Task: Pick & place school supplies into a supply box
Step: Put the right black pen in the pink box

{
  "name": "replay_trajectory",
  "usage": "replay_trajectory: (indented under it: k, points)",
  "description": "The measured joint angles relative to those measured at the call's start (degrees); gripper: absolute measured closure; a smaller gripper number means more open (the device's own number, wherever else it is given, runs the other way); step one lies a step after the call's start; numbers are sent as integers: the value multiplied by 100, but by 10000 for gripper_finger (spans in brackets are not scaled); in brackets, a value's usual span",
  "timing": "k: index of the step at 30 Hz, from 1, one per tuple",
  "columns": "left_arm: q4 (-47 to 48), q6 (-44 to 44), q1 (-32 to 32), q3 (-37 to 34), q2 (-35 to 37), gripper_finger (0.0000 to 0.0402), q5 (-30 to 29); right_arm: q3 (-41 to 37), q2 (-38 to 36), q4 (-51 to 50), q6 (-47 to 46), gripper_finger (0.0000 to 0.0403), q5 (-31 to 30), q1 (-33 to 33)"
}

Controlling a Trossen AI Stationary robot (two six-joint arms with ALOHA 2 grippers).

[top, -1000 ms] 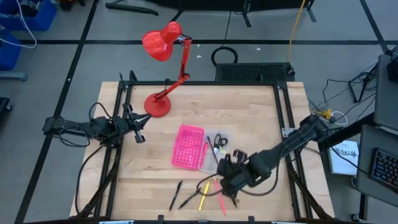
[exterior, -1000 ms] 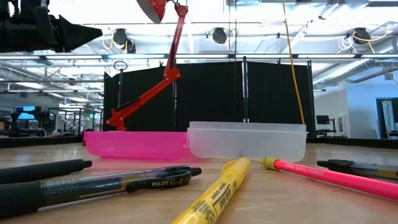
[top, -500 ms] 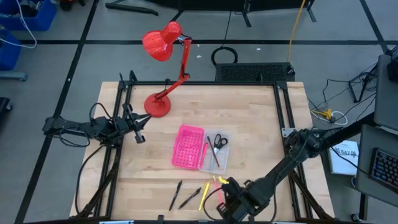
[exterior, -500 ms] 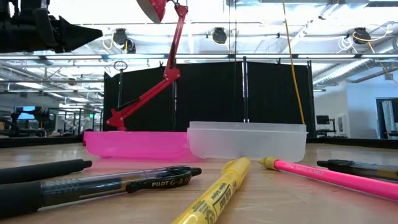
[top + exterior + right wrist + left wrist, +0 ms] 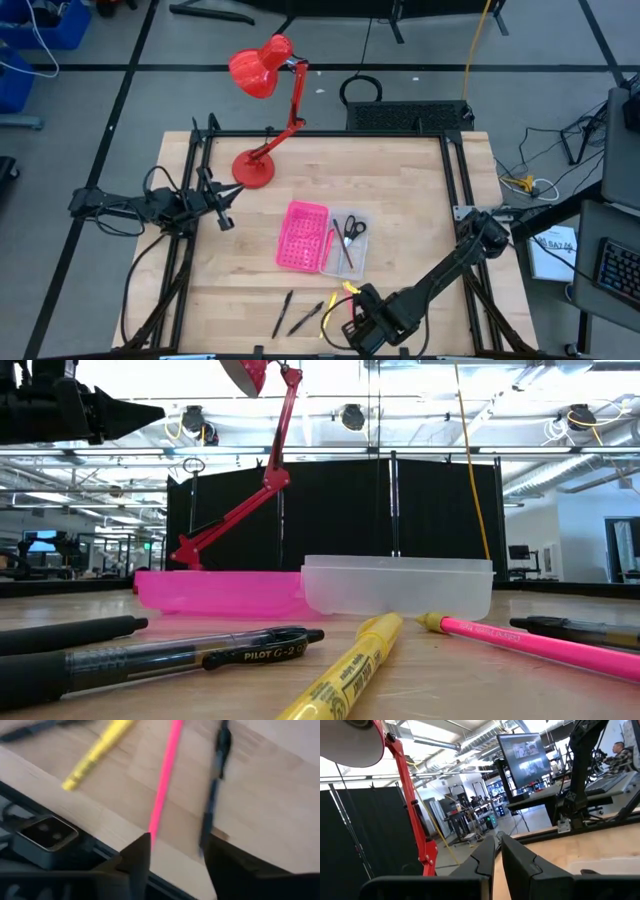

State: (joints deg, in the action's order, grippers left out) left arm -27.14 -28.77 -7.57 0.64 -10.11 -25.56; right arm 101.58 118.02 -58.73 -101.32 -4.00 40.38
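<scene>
The supply box [image 5: 322, 236] lies mid-desk; its clear half holds scissors [image 5: 353, 227] and two pens. A near black pen [image 5: 215, 653] reads "PILOT G-2". The right tool [image 5: 362, 322] hovers spread over the near pens; the left tool [image 5: 222, 216], far left, is pressed nearly together.

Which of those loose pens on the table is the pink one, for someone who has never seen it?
Start at the supply box in the middle of the wooden table and go to the near edge, where loose pens lie. The pink pen lies beside the yellow highlighter; it is slimmer, bright pink, with a yellow tip.
</scene>
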Motion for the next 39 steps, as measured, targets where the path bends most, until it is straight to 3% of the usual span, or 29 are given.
replay_trajectory:
  k: [6,16,21,30,39]
  points:
    - [34,142,-2,0,1,360,2,-348,7,-11,-224,202,354,-2]
    - [202,168,-2,0,0,360,0,-1441,-7,1065,52,208,580,-94]
    - [212,199,-2,0,0,360,0,-2139,-61,1894,242,230,573,-105]
    - [229,299,-2,0,0,360,0,-2859,-63,2054,174,278,717,-105]
    - [234,323,-2,2,0,360,0,-2990,-79,1684,206,376,704,-109]
